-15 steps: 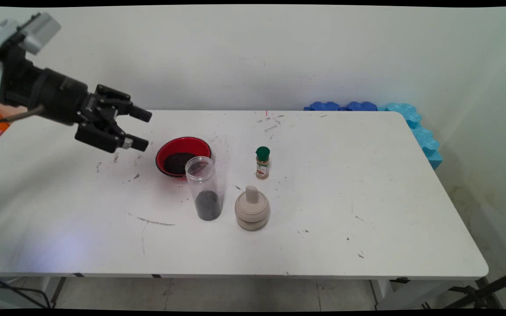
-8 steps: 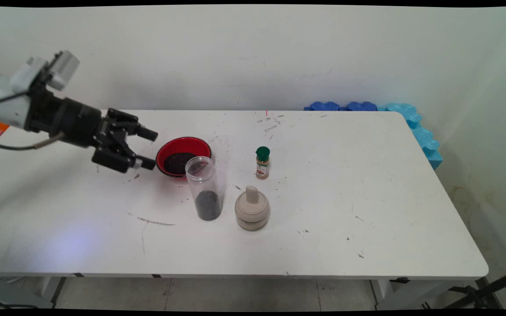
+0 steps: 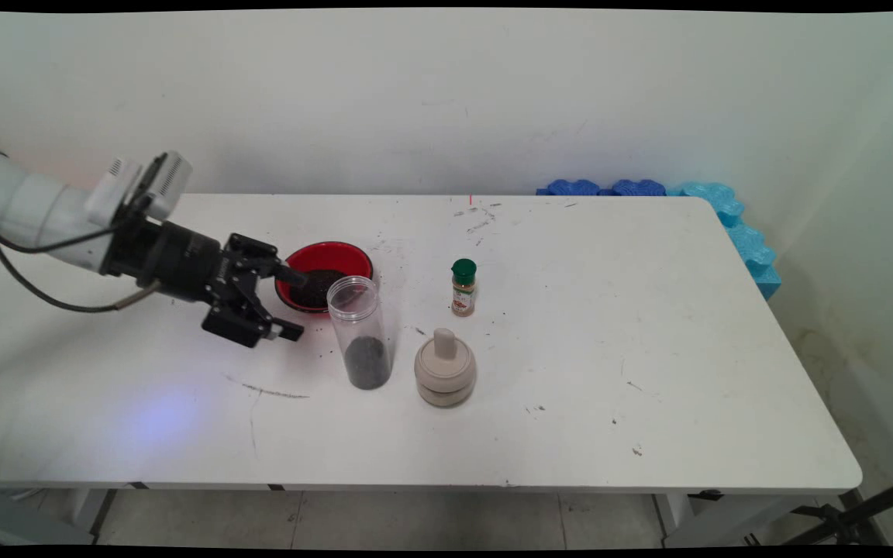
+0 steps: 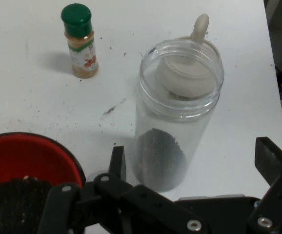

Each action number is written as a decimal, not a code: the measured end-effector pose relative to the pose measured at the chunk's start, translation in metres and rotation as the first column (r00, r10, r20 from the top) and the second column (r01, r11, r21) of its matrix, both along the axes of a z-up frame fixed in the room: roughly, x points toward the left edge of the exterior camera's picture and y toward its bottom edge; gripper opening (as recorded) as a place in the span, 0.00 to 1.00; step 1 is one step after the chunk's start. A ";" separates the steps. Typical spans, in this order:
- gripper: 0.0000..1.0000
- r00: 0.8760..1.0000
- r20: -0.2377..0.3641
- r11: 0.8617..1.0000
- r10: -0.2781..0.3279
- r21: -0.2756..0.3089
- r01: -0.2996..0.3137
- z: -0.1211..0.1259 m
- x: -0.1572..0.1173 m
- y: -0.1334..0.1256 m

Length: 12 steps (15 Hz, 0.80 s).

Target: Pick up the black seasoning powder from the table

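Gripper (image 3: 294, 304): mine, low over the table (image 3: 648, 349) toward its left edge, fingers spread wide, holding nothing. It points at the jar from the left.

Jar (image 3: 360, 332): clear, upright, lidless, dark grains in its bottom; mid-table, nearest thing to the fingers, not touched.

Bowl (image 3: 323, 276): red, dark grains inside, just behind the jar; my far finger overlaps its rim in the main view.

Lidded pot (image 3: 445, 369): beige, just right of the jar.

Spice bottle (image 3: 463, 287): green cap, behind the pot.

Handling: I would judge a level, slow approach best, fingers clear of the bowl, closing low on the jar wall so it stays upright.
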<state>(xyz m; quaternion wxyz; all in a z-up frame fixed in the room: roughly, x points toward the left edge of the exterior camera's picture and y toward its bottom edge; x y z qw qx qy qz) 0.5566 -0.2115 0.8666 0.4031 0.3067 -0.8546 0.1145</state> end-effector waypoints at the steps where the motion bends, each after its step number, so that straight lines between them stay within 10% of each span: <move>1: 1.00 1.000 -0.001 1.000 -0.004 -0.002 0.004 -0.004 -0.003 -0.003; 12: 1.00 1.000 -0.003 1.000 -0.024 -0.009 0.024 -0.042 -0.034 -0.029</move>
